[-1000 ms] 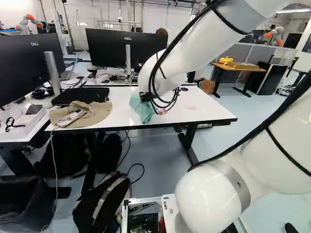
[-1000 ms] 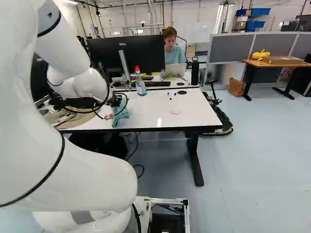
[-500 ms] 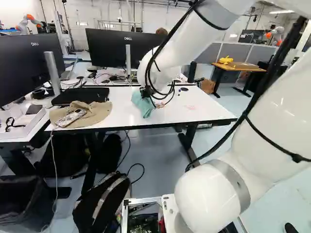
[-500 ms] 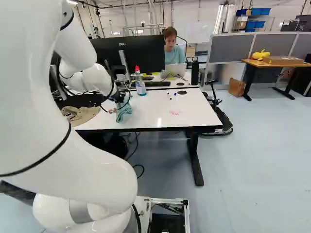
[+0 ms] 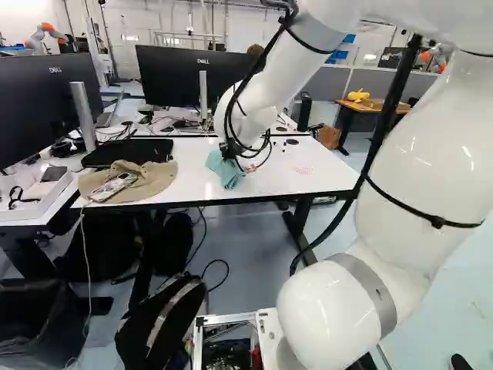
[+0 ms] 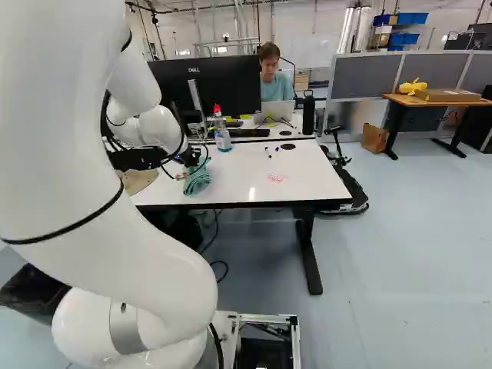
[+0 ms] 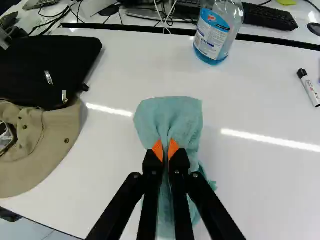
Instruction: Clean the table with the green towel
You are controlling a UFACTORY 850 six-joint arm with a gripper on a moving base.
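Note:
Over the near left part of the white table (image 5: 271,183), my gripper (image 5: 228,149) points down in the left base view. The green towel (image 5: 224,170) hangs beneath it, its lower folds at the tabletop. In the wrist view, the gripper (image 7: 165,150) has its orange-tipped fingers pinched together on a fold of the towel (image 7: 172,117), with cloth spreading ahead of and under them. Faint red marks (image 6: 277,177) show on the table to the right of the towel in the right base view.
A spray bottle (image 7: 212,33) stands ahead of the gripper, with a marker (image 7: 309,88) farther right of it. Beside the towel lie a tan hat (image 7: 46,145) and a black case (image 7: 47,67). A monitor (image 6: 217,86) stands behind; a person sits beyond the table.
The gripper and the towel in it have shifted slightly to the right in the right base view. The upper arm has swung leftward in the left base view. The base has stayed put.

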